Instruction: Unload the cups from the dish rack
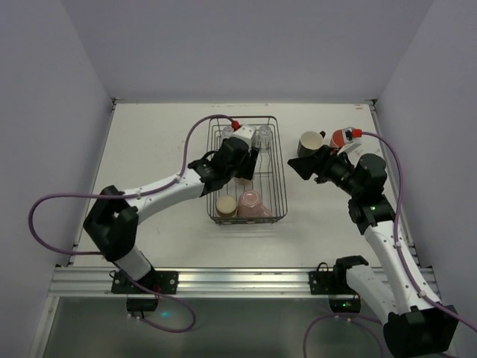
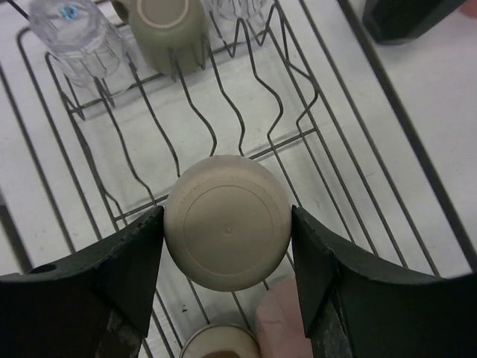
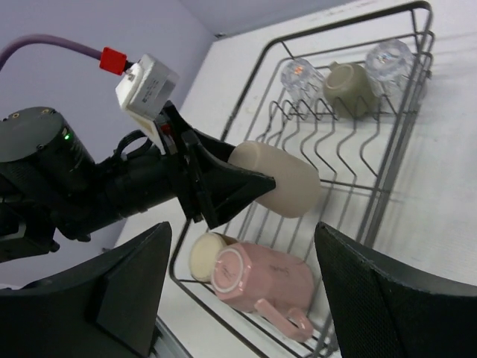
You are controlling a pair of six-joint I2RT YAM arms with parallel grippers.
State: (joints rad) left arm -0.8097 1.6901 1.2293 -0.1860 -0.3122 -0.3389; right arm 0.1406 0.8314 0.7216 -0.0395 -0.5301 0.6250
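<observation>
dish rack: thin metal wire, smooth
beige cup: matt, smooth
clear glasses: glossy, transparent
pink mug: glossy

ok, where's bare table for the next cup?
Widest bare table is left of the dish rack, to the left wall; a narrower strip runs between rack and near rail. Right of the rack is crowded: black mug and the open right hand. The left hand grips a beige cup.
</observation>
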